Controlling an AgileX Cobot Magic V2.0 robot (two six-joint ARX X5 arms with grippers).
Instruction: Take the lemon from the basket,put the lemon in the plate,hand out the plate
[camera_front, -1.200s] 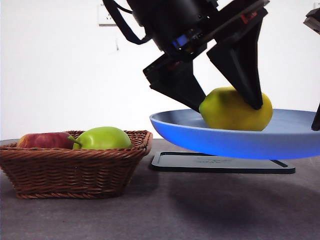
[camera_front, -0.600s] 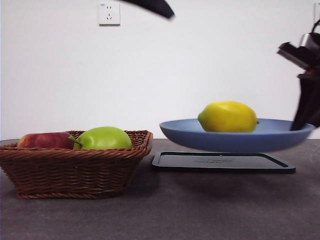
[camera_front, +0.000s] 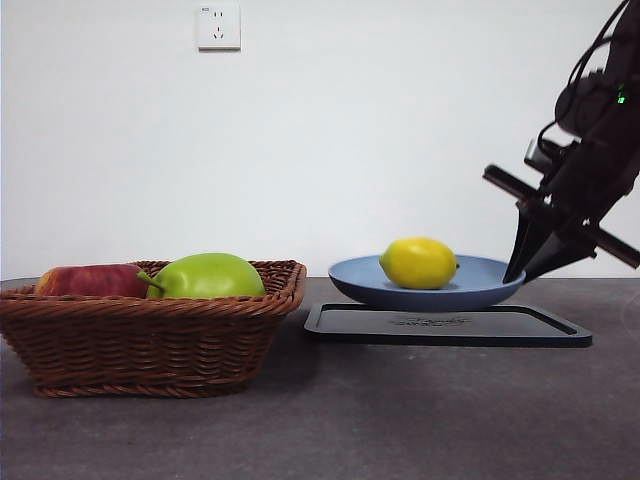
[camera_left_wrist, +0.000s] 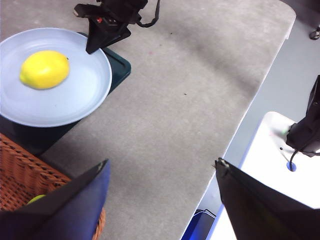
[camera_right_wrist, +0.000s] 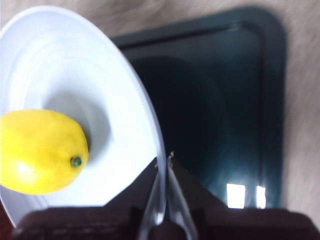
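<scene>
The yellow lemon (camera_front: 418, 263) lies in the light-blue plate (camera_front: 485, 288), which sits level and low over a black tray (camera_front: 450, 326); I cannot tell whether they touch. My right gripper (camera_front: 520, 270) is shut on the plate's right rim, and the right wrist view shows its jaws (camera_right_wrist: 164, 160) pinching the rim (camera_right_wrist: 125, 85) beside the lemon (camera_right_wrist: 40, 150). My left gripper (camera_left_wrist: 162, 167) is open and empty, high above the table. From there I see the lemon (camera_left_wrist: 44, 69), the plate (camera_left_wrist: 75, 100) and the right gripper (camera_left_wrist: 97, 42). The wicker basket (camera_front: 150, 340) stands at the left.
The basket holds a green stemmed fruit (camera_front: 205, 275) and a red fruit (camera_front: 90, 280). The table's rounded edge (camera_left_wrist: 235, 135) runs beside a white stand (camera_left_wrist: 280, 145). A wall socket (camera_front: 219, 26) is on the back wall.
The left gripper has risen out of the front view. The right gripper has carried the plate with the lemon back and down towards the black tray.
</scene>
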